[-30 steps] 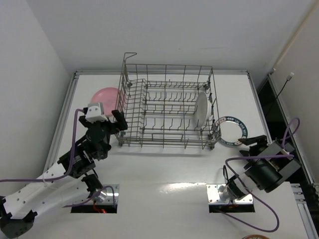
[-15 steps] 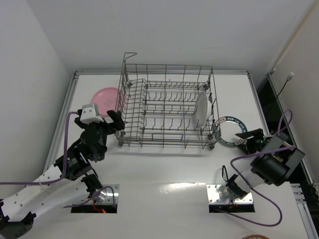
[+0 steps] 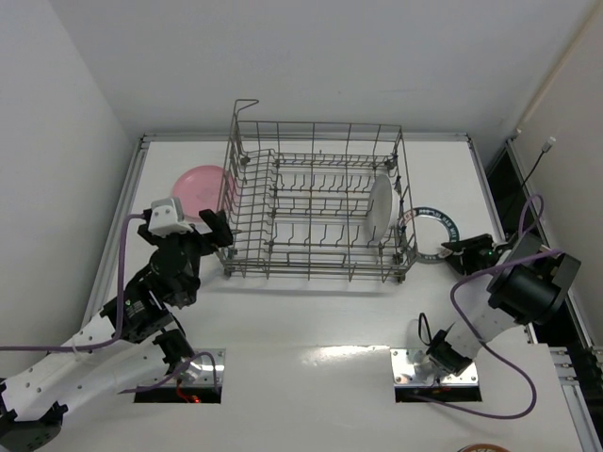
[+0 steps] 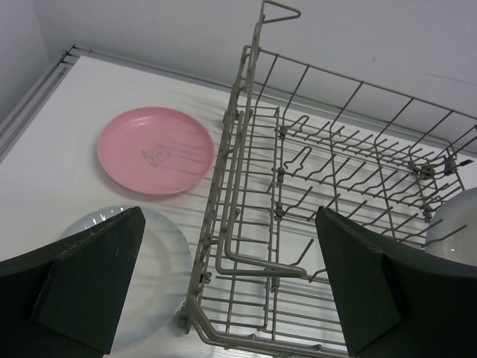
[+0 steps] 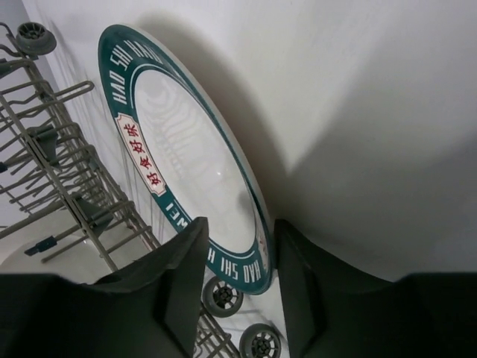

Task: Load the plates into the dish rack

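The left gripper (image 3: 203, 231) hovers at the left near corner of the grey wire dish rack (image 3: 316, 202), jaws fully spread, empty. The right gripper (image 5: 242, 227) is closing on the edge of the round white plate with a dark teal lettered rim (image 5: 186, 171), just right of the rack. The round pink plate (image 4: 156, 149) lies left of the rack. The plain white plate (image 3: 379, 209) stands upright inside the rack's right end.

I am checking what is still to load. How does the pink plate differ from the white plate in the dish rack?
The pink plate lies flat on the table, outside the dish rack on its left; the white plate stands on edge inside it, near its right end. The pink plate has a small mark at its centre; the white plate looks plain. Both are round.
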